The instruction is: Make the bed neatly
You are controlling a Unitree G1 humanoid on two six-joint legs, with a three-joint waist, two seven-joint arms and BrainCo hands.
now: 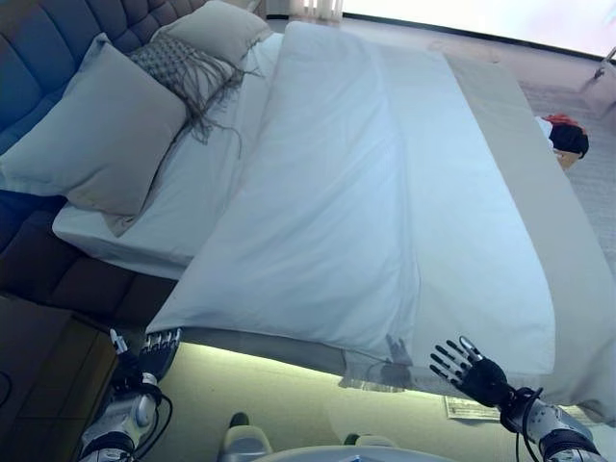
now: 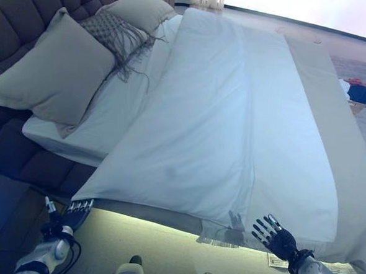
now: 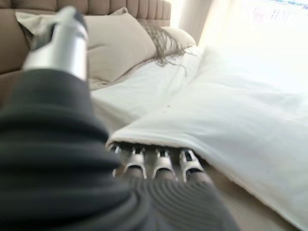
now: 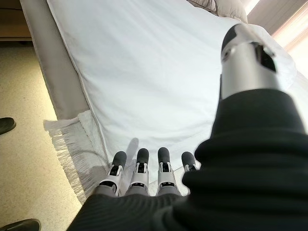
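Observation:
A white duvet lies spread over the bed, folded lengthwise, with its near edge hanging over the bedside. Under it a beige fringed blanket shows at the near edge and along the right side. My left hand is low by the duvet's near left corner, fingers straight, their tips just under the duvet's edge. My right hand hovers just off the near edge at the right, fingers spread and holding nothing; its fingertips point at the duvet.
Two grey pillows and a fringed grey cushion lean on the tufted headboard. A dark nightstand stands at the lower left. A paper lies on the floor by the bed. A dark object sits beyond the bed's right side.

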